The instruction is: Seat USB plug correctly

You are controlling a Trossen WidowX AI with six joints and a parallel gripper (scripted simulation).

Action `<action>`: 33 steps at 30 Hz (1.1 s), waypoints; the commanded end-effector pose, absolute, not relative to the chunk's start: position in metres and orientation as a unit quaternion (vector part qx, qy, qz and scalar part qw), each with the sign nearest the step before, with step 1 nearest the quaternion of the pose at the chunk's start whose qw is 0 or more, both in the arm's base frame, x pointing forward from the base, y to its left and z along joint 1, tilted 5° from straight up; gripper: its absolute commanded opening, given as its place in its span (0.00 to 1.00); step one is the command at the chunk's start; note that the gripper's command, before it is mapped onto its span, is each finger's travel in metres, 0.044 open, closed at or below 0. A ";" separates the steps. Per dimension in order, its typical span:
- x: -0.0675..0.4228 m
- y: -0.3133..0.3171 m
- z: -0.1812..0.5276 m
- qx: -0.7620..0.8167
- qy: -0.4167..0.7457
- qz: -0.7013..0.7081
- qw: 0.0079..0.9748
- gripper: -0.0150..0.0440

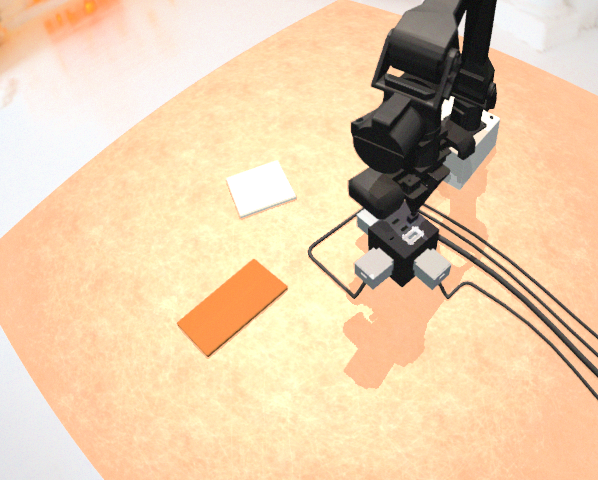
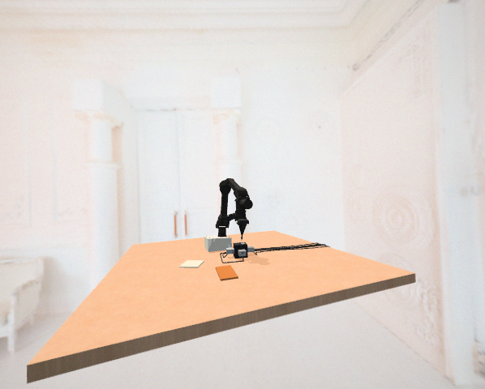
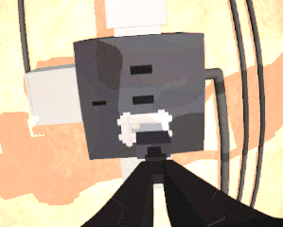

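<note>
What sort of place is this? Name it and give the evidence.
Apparently a grand, pale room holding a test table: white columns and panelled double doors stand behind a large wooden table, where the arm's gripper grips a USB plug over the power cube.

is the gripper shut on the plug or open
Shut on the small dark USB plug: the black gripper's fingers pinch it above the black power cube.

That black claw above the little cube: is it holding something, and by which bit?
Yes. The gripper is shut on the USB plug, pinching its small dark body at the tips, above the white-framed socket on the power cube.
</note>
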State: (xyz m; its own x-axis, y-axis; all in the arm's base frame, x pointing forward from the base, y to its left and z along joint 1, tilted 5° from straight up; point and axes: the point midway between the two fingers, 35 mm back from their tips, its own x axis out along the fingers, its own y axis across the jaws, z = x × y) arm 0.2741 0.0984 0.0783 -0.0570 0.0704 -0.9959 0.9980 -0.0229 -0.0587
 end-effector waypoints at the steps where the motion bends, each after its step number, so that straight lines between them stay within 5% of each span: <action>1: 0.274 0.099 0.077 0.510 0.528 -0.500 0.460 0.25; 33: 0.275 0.101 0.074 0.512 0.534 -0.493 0.458 0.25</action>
State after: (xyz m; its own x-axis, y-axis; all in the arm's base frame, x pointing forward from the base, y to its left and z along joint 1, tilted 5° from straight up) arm 0.2748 0.1002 0.0744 -0.0560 0.0867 -0.9947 0.9983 -0.0140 -0.0574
